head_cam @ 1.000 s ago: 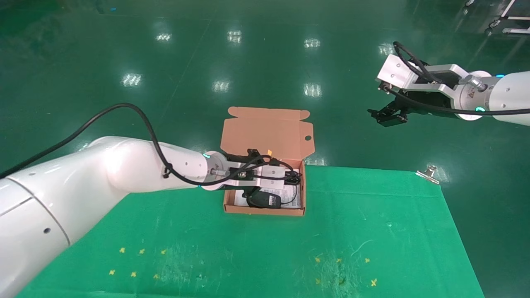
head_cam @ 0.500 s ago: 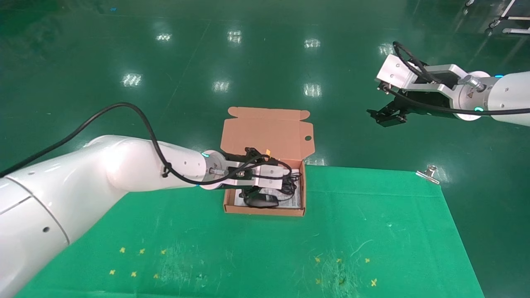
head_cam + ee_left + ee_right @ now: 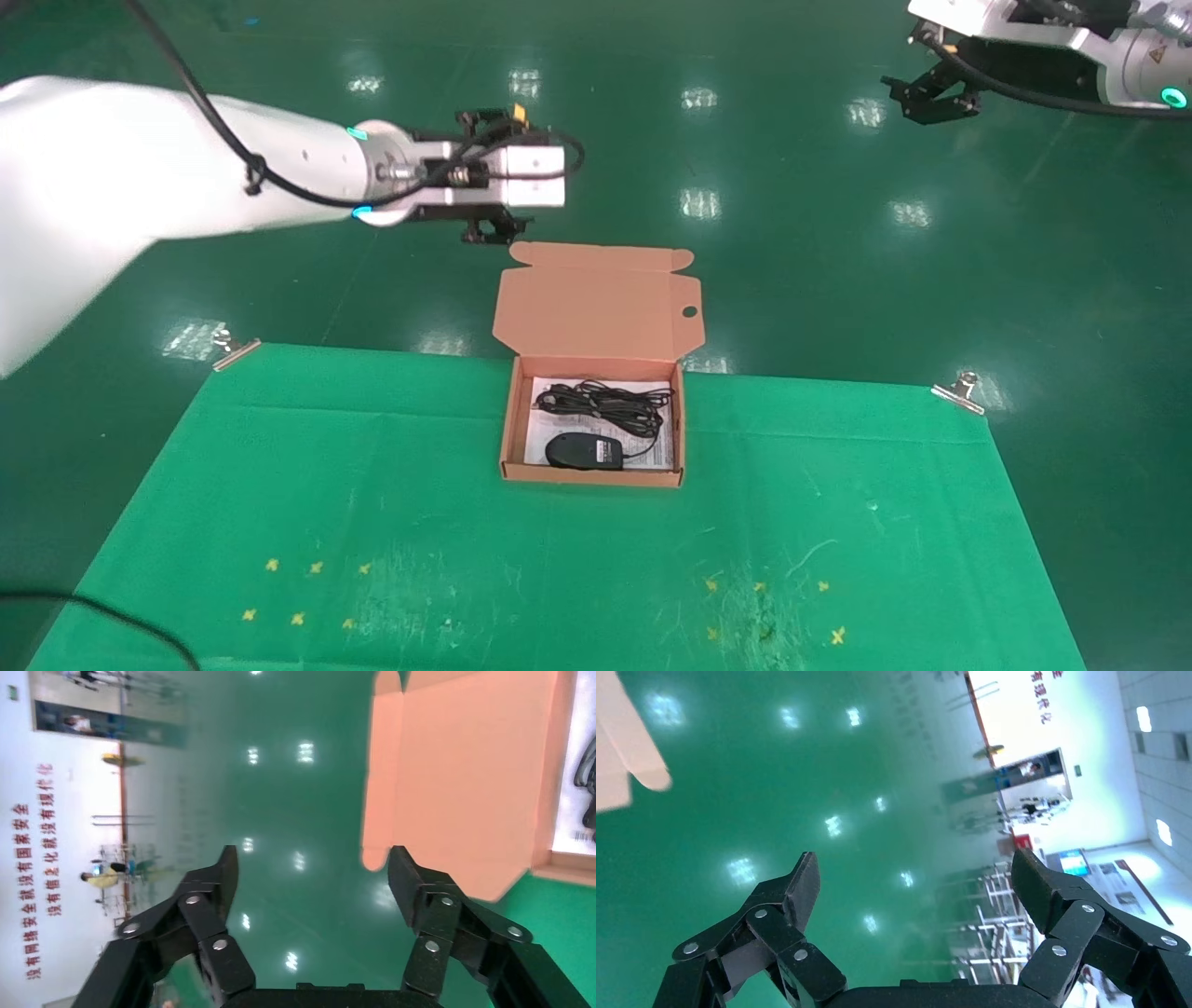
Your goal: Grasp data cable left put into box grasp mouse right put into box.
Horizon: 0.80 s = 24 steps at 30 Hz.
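The orange-pink box (image 3: pixel 507 424) stands open at the far edge of the green mat, its flap lid (image 3: pixel 601 303) upright. On its white sheet lie the coiled black data cable (image 3: pixel 603 403) in the far half and the black mouse (image 3: pixel 583 451) in the near half. A thin cord runs from the mouse toward the coil. My left gripper (image 3: pixel 494 229) is open and empty, high up beyond the lid's left corner. Its wrist view (image 3: pixel 313 855) shows the lid (image 3: pixel 464 776) and a sliver of cable (image 3: pixel 587 776). My right gripper (image 3: pixel 922 101) is open and empty, high at the far right; it also shows in the right wrist view (image 3: pixel 916 857).
The green mat (image 3: pixel 838 522) covers the table, held by metal clips at the far left (image 3: pixel 228 347) and far right (image 3: pixel 959 391). Small yellow marks (image 3: pixel 307 592) dot its near part. A shiny green floor lies beyond.
My left gripper was down in the box over the cable; it has let go, lifted out and swung up and back to the left. My right arm has risen higher.
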### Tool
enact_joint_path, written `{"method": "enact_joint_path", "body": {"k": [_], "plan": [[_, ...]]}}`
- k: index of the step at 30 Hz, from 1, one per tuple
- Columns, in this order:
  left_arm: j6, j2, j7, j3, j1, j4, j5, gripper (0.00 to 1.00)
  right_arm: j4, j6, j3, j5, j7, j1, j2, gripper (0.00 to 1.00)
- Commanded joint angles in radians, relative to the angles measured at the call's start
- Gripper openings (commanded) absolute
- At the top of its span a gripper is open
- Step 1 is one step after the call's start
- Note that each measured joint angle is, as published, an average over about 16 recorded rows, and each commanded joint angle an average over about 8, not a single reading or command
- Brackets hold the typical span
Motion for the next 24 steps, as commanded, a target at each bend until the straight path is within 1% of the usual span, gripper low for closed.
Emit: {"method": "enact_joint_path", "body": {"k": [1, 5, 24], "plan": [[-0.008, 0.004, -0.004, 0.006, -0.024, 0.017, 0.015, 1.0, -0.007, 0.008, -0.007, -0.016, -0.01, 0.012, -0.002, 1.0], [0.032, -0.027, -0.008, -0.04, 0.008, -0.009, -0.026, 1.0, 0.009, -0.035, 0.036, 0.017, -0.016, -0.024, 0.009, 1.0], [0.303, -0.234, -0.034, -0.346, 0.251, -0.201, -0.31, 1.0, 0.135, -0.358, 0.351, 0.277, -0.057, -0.302, 0.082, 1.0]]}}
